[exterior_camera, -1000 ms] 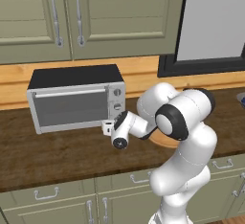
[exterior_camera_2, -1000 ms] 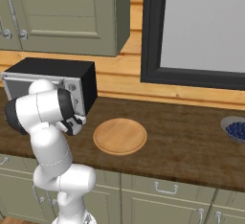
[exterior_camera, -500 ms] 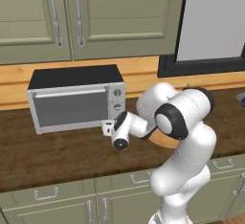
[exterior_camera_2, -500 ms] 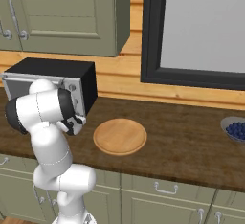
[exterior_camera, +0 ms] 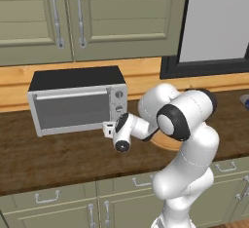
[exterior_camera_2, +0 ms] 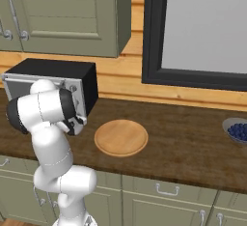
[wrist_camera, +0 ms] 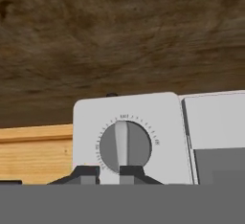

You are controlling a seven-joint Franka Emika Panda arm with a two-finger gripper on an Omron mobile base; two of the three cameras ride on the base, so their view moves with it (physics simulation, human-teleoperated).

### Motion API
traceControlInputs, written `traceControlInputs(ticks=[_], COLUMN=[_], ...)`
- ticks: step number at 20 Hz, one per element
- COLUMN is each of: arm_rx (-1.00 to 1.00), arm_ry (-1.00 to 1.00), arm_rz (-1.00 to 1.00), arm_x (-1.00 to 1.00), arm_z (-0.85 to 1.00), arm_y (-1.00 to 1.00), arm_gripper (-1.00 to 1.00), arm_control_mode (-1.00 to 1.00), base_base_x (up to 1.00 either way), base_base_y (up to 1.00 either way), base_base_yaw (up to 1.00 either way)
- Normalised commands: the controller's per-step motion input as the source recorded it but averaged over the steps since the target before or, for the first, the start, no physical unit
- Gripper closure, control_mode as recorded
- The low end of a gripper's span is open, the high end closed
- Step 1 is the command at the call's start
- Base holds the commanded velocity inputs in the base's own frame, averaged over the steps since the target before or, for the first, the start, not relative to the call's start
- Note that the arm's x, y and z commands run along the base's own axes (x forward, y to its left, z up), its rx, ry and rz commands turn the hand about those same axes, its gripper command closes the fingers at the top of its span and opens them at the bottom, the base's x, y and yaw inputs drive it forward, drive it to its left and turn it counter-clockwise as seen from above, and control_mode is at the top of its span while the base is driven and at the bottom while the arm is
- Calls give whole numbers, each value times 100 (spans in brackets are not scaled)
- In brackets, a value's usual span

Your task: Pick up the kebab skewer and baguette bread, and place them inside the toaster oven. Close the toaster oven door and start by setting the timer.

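Observation:
The toaster oven point(exterior_camera: 73, 78) stands on the counter with the toaster oven door point(exterior_camera: 73, 110) closed upright. My gripper point(exterior_camera: 107, 126) is pressed up to the column of knobs on the oven's right, at the lowest one. In the hand view, which is rolled upside down, a round grey knob point(wrist_camera: 124, 146) with a raised ridge and tick marks sits just beyond the gripper point(wrist_camera: 109, 173). The fingertips point(wrist_camera: 88, 173) stand close together at the ridge's base, with a small gap between them. The kebab skewer and the baguette bread are out of view.
A round wooden plate point(exterior_camera_2: 120, 137) lies bare on the counter right of the oven. A bowl of blueberries point(exterior_camera_2: 239, 131) sits at the far right. Cabinets hang above, and a dark-framed window point(exterior_camera_2: 202, 27) fills the back right.
The fingers stand at the edge of the knob. Arm and oven stay where they were.

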Motion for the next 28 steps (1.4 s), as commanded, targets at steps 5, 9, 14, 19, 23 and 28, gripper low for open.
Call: traceControlInputs(ticks=[5,9,14,19,23,28], arm_rx=[0,0,0,5,13,21], arm_ry=[0,0,0,0,0,0], arm_rz=[0,0,0,0,-4,-10], arm_x=[70,41,7,0,-4,-2], arm_z=[-21,-41,-52,-48,-53,-57], arm_y=[1,7,6,9,0,0], arm_gripper=[100,100,100,100,100,100], arm_control_mode=[-100,-100,-100,-100,-100,-100], base_base_x=[0,0,0,0,0,0], base_base_y=[0,0,0,0,0,0], base_base_yaw=[0,0,0,0,0,0])
